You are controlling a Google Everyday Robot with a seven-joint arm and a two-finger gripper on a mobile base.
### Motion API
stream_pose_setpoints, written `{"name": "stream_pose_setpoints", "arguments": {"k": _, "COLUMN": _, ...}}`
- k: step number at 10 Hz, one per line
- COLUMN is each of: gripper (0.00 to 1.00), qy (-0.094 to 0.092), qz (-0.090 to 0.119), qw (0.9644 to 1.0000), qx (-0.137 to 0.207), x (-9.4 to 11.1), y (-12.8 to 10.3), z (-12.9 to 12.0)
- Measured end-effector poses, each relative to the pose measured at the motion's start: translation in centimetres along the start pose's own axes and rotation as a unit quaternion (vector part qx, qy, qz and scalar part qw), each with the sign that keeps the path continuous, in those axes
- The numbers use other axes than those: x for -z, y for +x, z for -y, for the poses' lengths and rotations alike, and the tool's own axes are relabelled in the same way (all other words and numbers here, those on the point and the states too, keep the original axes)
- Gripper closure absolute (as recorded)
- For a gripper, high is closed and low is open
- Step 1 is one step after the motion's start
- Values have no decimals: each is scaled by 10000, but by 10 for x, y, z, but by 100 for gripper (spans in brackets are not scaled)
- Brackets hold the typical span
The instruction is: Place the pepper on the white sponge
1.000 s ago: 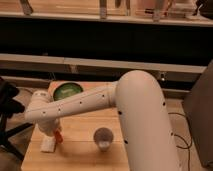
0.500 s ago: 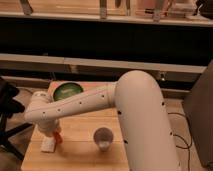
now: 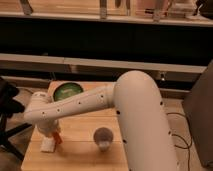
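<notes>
Camera view shows you the pepper (image 3: 57, 137) as a small red-orange piece near the front left part of the wooden table (image 3: 80, 156). It stands steeply, not flat. Its lower end is at the right upper edge of the white sponge (image 3: 48, 145), which lies just beside and under it. Only a part of this sponge is visible, because the arm (image 3: 135, 107) covers the rest.

The table top is light wood with plain boards. A grey cup (image 3: 103, 138) stands to the right of the pepper, apart from it, near the front edge. A green bowl (image 3: 68, 91) sits at the back of the table, partly behind the arm. Behind the table you see a long pale ledge (image 3: 125, 65) and a dark wall zone above it. On the floor at the right lies a thin cable (image 3: 182, 136), and a dark panel (image 3: 201, 120) stands at the right border.

The sponge is close to the left edge and to the front edge of the table, so there is little room on those sides. Between the pepper and the cup there is free wood. The thick arm crosses the table from the right and takes the whole right part.

The gripper (image 3: 54, 132) hangs under the wrist, directly over the sponge. Its jaws are closed, and the pepper comes out from between them, so it seems gripped by them at its upper end.
</notes>
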Motion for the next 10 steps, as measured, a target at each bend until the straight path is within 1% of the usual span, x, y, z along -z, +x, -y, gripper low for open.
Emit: {"name": "stream_pose_setpoints", "arguments": {"k": 10, "gripper": 99, "qy": 43, "qz": 70, "qw": 9999, "qx": 114, "x": -4, "y": 0, "z": 6}}
